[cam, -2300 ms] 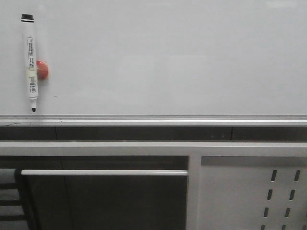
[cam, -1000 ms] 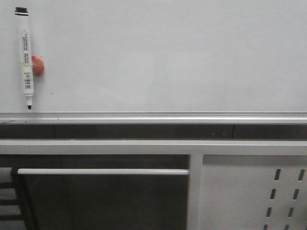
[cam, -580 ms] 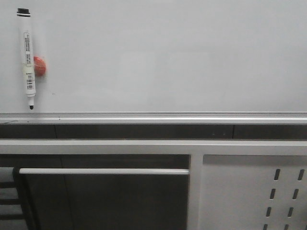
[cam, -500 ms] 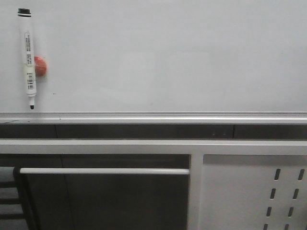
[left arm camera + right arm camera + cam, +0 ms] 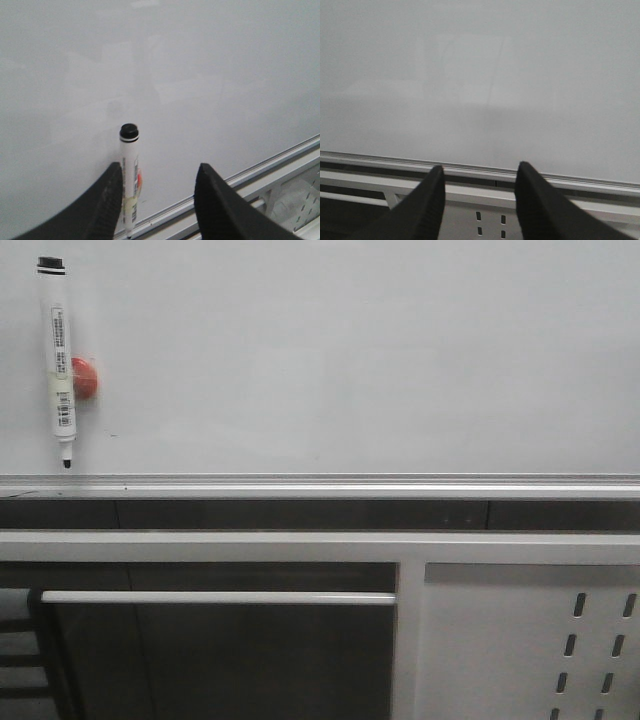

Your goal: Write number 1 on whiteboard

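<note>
Both pincers gape, left pincer [image 5: 157,200] by the marker [image 5: 60,360] (upright) on the whiteboard [image 5: 350,360].

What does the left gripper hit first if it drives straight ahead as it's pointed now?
Likely the marker pen, which stands just inside one finger of the open left gripper, with the whiteboard behind it. Depth is unclear.

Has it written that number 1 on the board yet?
Not yet: the whiteboard shows no stroke. The marker hangs beside a red magnet. The left hand is open near the marker; the right hand is open too. Grasping and writing remain.
</note>
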`<state>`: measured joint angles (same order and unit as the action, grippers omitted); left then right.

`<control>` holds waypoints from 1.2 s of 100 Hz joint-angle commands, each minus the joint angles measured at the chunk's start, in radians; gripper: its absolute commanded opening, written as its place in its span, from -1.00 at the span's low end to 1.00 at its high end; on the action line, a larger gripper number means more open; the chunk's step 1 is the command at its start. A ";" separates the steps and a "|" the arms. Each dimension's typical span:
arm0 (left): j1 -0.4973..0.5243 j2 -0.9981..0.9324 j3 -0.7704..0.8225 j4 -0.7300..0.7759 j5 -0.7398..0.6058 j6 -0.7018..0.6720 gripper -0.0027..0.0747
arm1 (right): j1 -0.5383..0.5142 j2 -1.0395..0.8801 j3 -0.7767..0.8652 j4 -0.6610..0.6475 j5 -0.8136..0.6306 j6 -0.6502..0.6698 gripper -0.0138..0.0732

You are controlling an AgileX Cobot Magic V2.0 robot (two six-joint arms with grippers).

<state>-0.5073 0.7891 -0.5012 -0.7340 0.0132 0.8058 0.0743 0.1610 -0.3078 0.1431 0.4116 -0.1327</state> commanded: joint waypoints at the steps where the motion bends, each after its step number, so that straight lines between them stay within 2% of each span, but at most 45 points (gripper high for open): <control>1: -0.076 0.054 -0.038 -0.021 -0.198 0.000 -0.16 | -0.002 0.022 -0.017 -0.010 -0.075 -0.010 0.00; 16: -0.159 0.178 -0.038 -0.081 -0.403 0.000 -0.16 | -0.002 0.022 -0.009 -0.010 -0.075 -0.010 0.00; 35: -0.169 0.270 -0.040 -0.258 -0.483 0.000 -0.16 | -0.002 0.022 -0.001 -0.010 -0.077 -0.010 0.00; 43: -0.169 0.277 -0.040 -0.255 -0.502 0.000 -0.16 | -0.002 0.022 -0.001 -0.010 -0.079 -0.010 0.00; 80: -0.169 0.284 -0.012 -0.315 -0.478 0.000 -0.16 | -0.002 0.022 -0.001 -0.010 -0.081 -0.010 0.00; 91: -0.169 0.284 0.017 -0.309 -0.420 0.000 -0.16 | -0.002 0.022 -0.001 -0.010 -0.081 -0.010 0.00; 108: -0.169 0.311 0.051 -0.304 -0.415 0.000 -0.16 | -0.002 0.022 -0.001 -0.010 -0.081 -0.010 0.00; 120: -0.169 0.367 0.048 -0.230 -0.415 0.002 -0.16 | -0.002 0.022 -0.001 -0.010 -0.081 -0.010 0.00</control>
<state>-0.6681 1.1352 -0.4291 -1.0267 -0.3652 0.8073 0.0743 0.1610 -0.2866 0.1412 0.4116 -0.1332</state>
